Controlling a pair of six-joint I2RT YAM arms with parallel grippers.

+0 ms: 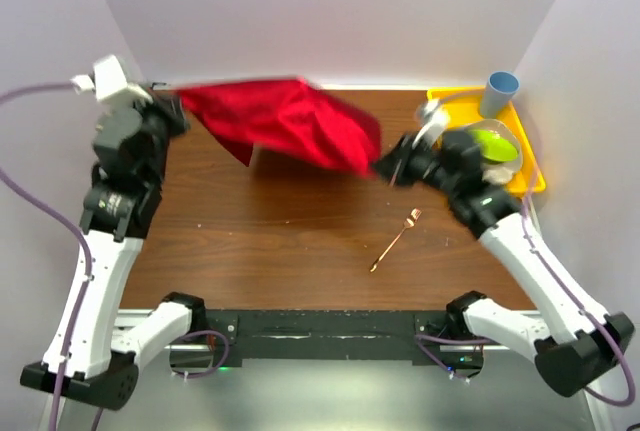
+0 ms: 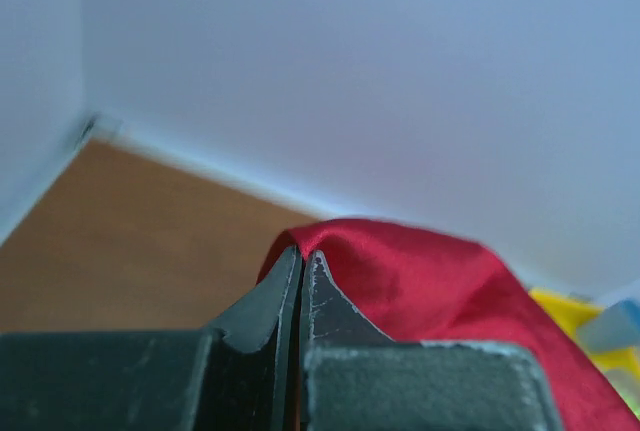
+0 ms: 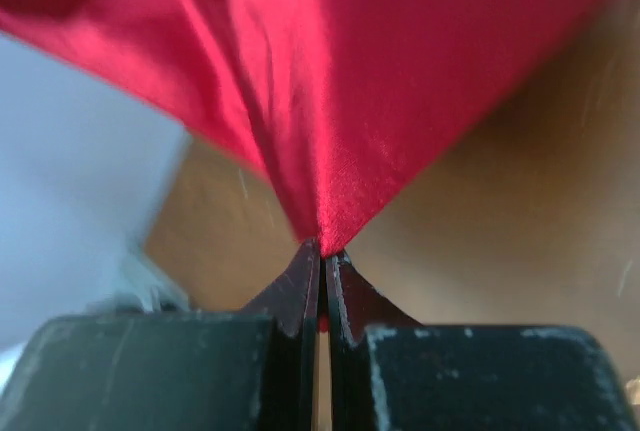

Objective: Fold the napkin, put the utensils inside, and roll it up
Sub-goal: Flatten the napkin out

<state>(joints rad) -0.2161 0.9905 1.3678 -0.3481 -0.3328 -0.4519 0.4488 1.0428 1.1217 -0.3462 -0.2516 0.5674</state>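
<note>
Napkin (image 1: 285, 126) hung stretched in the air over the far edge of the table (image 1: 270, 241); the left gripper (image 1: 178, 109) was clamped on one corner above the far-left corner; the right gripper (image 1: 385, 166) pinched the opposite corner nearer the right edge; the copper fork (image 1: 396, 239) lay on the surface right of centre, apart from the cloth.

The left arm (image 1: 110, 211) stands raised at the far left, the right arm (image 1: 510, 241) leans inward, both jaws pinched tight.
</note>
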